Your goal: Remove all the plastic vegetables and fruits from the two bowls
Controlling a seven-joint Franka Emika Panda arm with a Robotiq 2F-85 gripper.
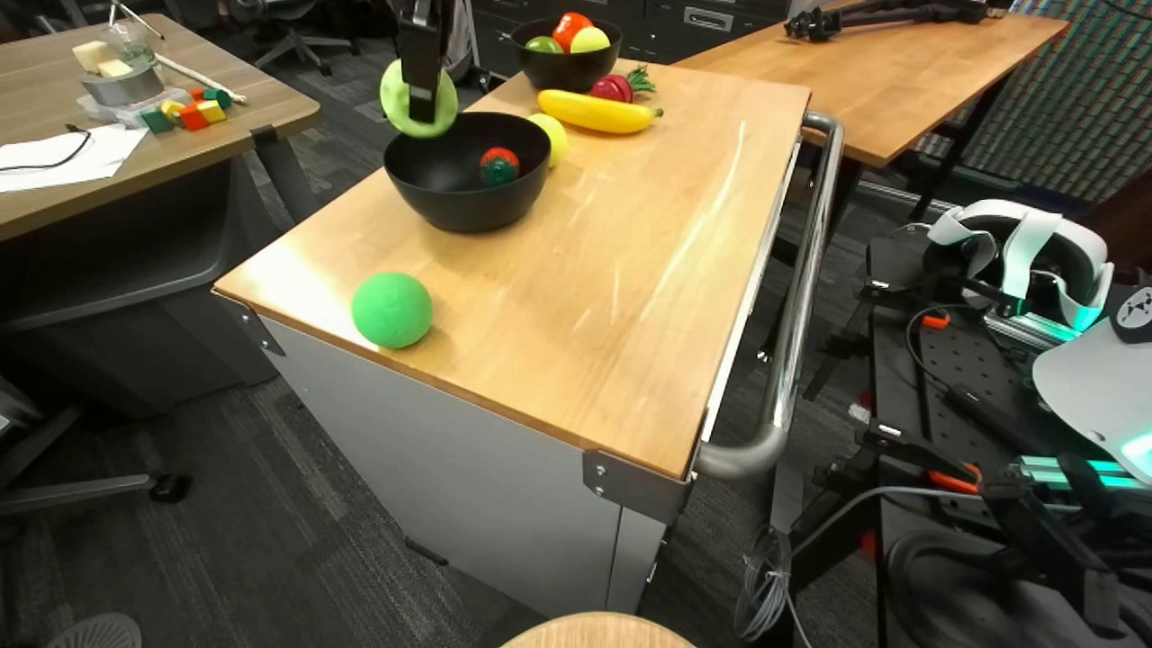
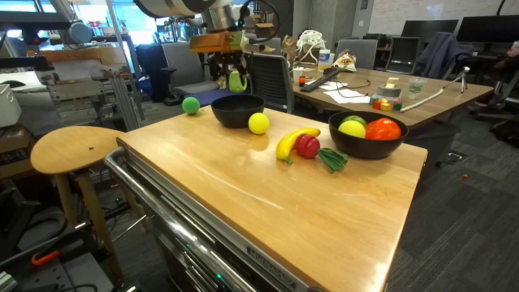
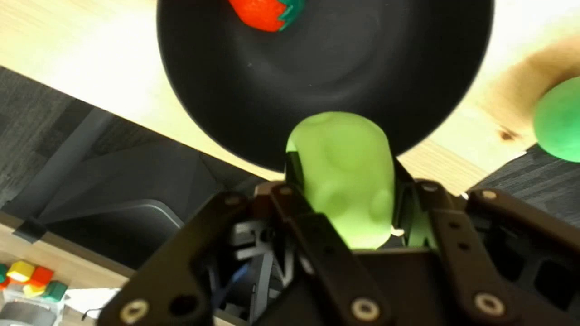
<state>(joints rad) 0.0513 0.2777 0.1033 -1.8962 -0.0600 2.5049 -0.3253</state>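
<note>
A pale green piece [image 3: 340, 138] in the black gripper [image 3: 347, 173]; below it, a plain black bowl [image 1: 472, 209] and a red piece [image 3: 260, 14] with a jagged-edged green cap [image 3: 292, 11]; farther from it, a bright green ball [image 1: 392, 310], a yellow banana [image 1: 594, 112], a crimson radish [image 2: 307, 146] with dark green leaves [image 2: 332, 159]

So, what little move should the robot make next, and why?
Probably carry the pale green toy sideways, past the black bowl and over the wooden tabletop: the jaws hold it from both sides, and it seems to hang just above the bowl's edge.

No text is legible, cart label [image 2: 271, 267] included.
</note>
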